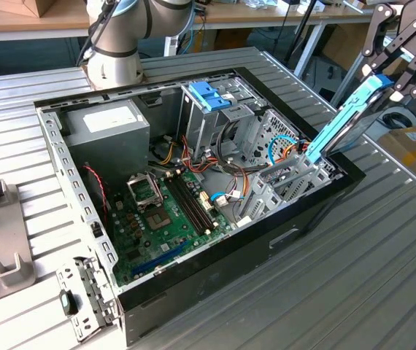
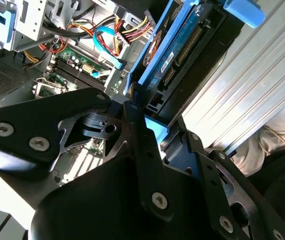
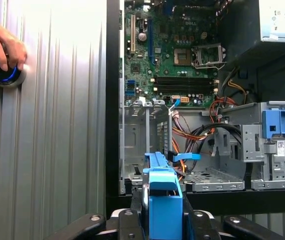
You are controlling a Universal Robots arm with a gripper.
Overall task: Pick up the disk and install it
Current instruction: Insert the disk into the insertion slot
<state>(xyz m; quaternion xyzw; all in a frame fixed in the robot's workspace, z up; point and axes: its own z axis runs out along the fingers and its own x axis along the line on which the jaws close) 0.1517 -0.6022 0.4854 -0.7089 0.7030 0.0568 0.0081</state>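
Exterior view, tool (image 1: 385,82) clamping tilted disk (image 1: 347,120), over case (image 1: 215,266)

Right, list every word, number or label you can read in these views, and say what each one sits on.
No text reads clearly enough to quote.
White sticker on the power supply: print too small to read.
Small white tag on the drive cage: too small to read.
Markings on the motherboard: blurred.
Sides of the disk, gripped by the end effector: no readable print.

Black linkage end effector (image 1: 384,82), silver screws (image 2: 159,200); grey arm joints (image 1: 117,40).
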